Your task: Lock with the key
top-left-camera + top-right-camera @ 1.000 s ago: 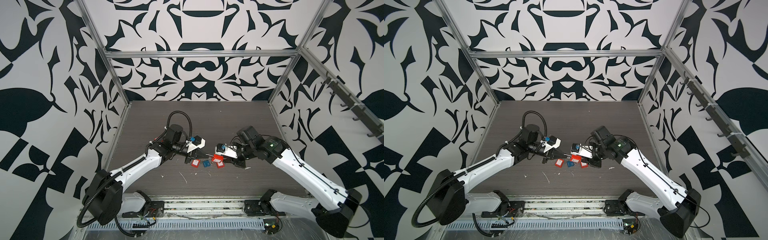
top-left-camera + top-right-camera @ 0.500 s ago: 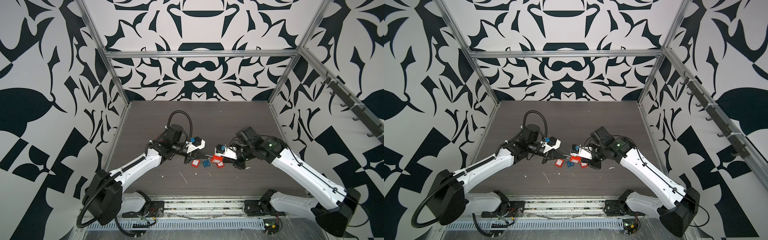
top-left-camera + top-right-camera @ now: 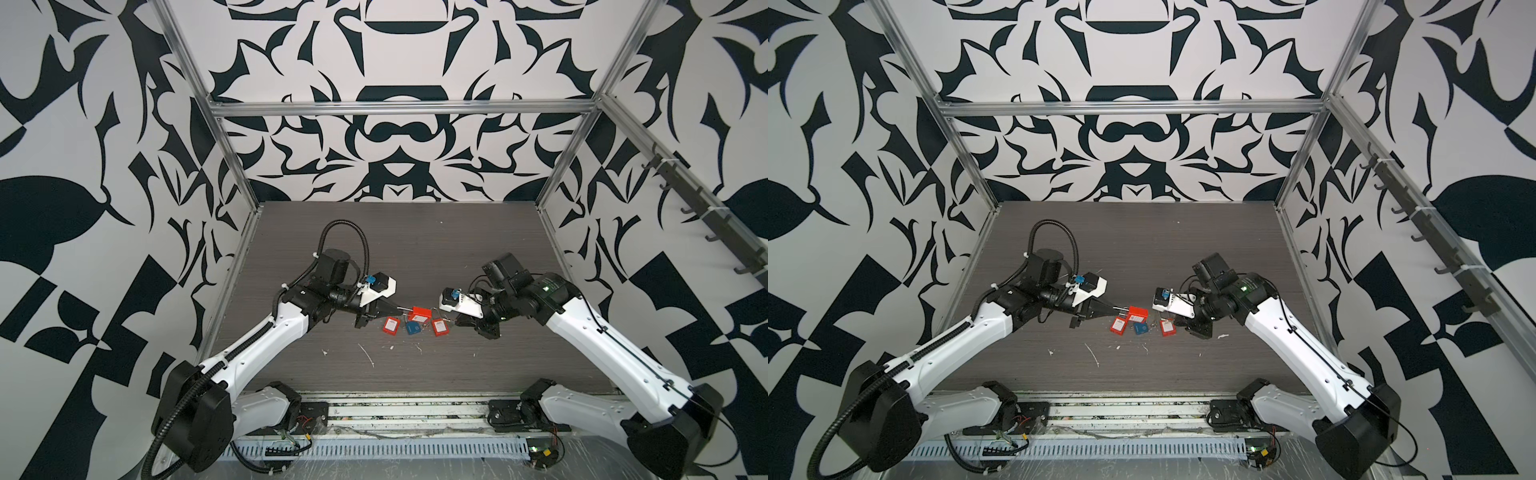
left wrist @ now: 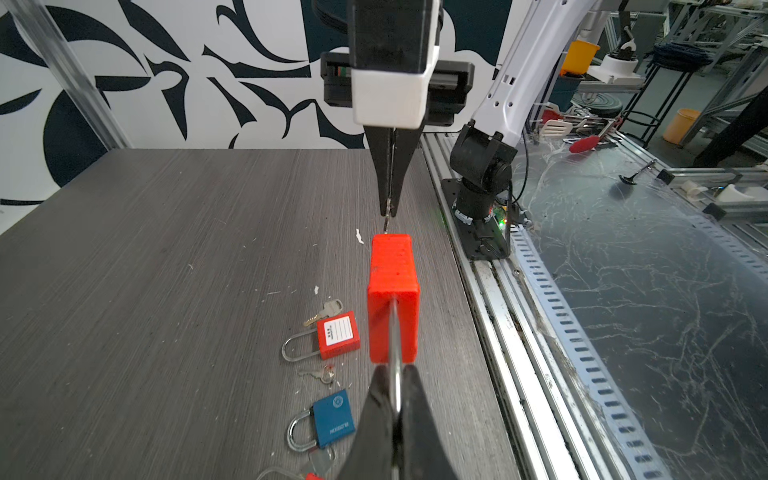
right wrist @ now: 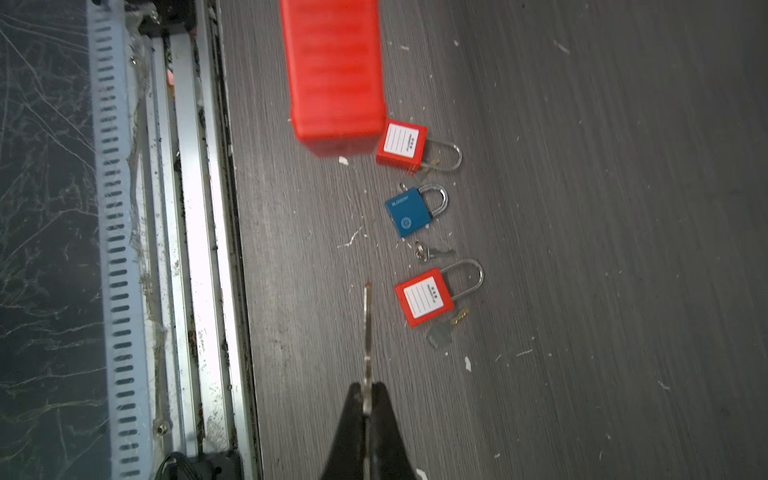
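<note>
- In both top views, the left gripper [image 3: 397,309] [image 3: 1119,308] is clamped tight on the steel shackle of a red padlock [image 3: 419,314] [image 3: 1137,313]. It holds the padlock level above the middle of the dark counter [image 3: 415,249] [image 3: 1142,249].
- The right gripper [image 3: 457,322] [image 3: 1177,321] faces it from the right, jaws pressed together on a key that is too small to make out from above.
- Just nearer than the raised lock, three more padlocks lie in a row on the counter. These are the left-hand padlock [image 3: 390,325] [image 3: 1118,325] in red, a blue padlock [image 3: 413,328] [image 3: 1140,328], and the right-hand padlock [image 3: 439,327] [image 3: 1167,327] in red.
- In the left wrist view, the left gripper [image 4: 395,399] pinches the shackle [image 4: 394,332], and the red padlock [image 4: 392,299] stretches away from it.
- Beyond the padlock's far end, the right gripper [image 4: 388,208] points its key [image 4: 386,224] at that end. From here it is unclear whether the tip touches the lock.
- On the counter [image 4: 166,291] lie the right-hand padlock [image 4: 337,334], the blue padlock [image 4: 332,417] and loose keys [image 4: 324,376].
- In the right wrist view, the right gripper [image 5: 366,399] is closed on the key [image 5: 367,328], whose blade points toward the red padlock [image 5: 334,70]. A clear gap separates the two.
- Off to the side on the counter [image 5: 623,249] lie the left-hand padlock [image 5: 401,143], the blue padlock [image 5: 409,212] and the right-hand padlock [image 5: 424,297], with loose keys [image 5: 434,251] among them.
</note>
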Controlling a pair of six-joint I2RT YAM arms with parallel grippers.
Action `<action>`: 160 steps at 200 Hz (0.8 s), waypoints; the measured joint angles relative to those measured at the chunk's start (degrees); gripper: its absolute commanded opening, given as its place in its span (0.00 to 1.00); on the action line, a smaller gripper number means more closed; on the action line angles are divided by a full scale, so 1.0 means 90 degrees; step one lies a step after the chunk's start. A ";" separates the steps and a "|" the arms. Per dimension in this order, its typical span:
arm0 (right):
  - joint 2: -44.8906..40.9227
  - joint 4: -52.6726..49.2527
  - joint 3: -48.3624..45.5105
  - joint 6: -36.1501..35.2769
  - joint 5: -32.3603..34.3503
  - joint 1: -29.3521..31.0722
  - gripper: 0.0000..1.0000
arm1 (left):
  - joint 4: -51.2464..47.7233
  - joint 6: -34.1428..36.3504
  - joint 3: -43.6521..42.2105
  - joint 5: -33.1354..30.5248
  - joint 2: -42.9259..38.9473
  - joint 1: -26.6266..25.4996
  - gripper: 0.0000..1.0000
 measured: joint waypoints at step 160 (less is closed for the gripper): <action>-0.0257 0.2540 -0.1134 0.3373 0.1464 0.0274 0.00 | -0.5476 0.3014 0.2149 -0.3869 0.1435 0.0503 0.00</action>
